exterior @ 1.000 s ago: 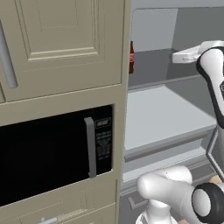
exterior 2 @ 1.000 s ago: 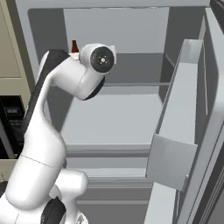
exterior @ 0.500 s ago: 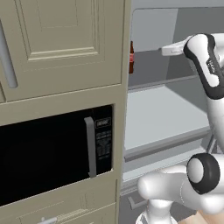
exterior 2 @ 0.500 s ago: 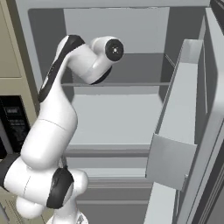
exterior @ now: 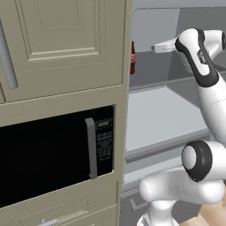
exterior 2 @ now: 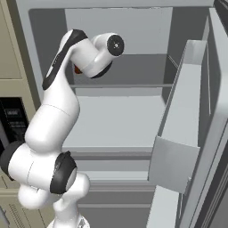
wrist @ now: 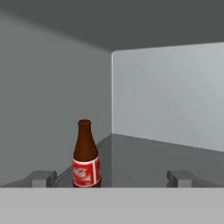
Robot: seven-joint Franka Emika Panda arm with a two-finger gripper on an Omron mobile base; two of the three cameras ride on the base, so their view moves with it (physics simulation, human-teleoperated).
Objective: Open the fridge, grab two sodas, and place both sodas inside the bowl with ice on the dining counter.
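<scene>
The fridge stands open, its pale grey shelves bare in front of me. One soda, a dark brown bottle with a red label, stands upright on the upper shelf near the left wall. A sliver of it shows past the cabinet edge and behind my arm. My gripper is open, fingertips far apart, level with the bottle's neck and still short of it; the bottle sits left of centre between them. My gripper reaches leftward over the upper shelf. The bowl and the dining counter are out of view.
A beige cabinet with a black microwave borders the fridge on the left. The fridge door stands swung open at the right, its door bin jutting toward the arm. A lower shelf lies beneath the hand.
My arm has folded upward and the hand has travelled left along the upper shelf, closer to the soda. The jaws stayed wide.
</scene>
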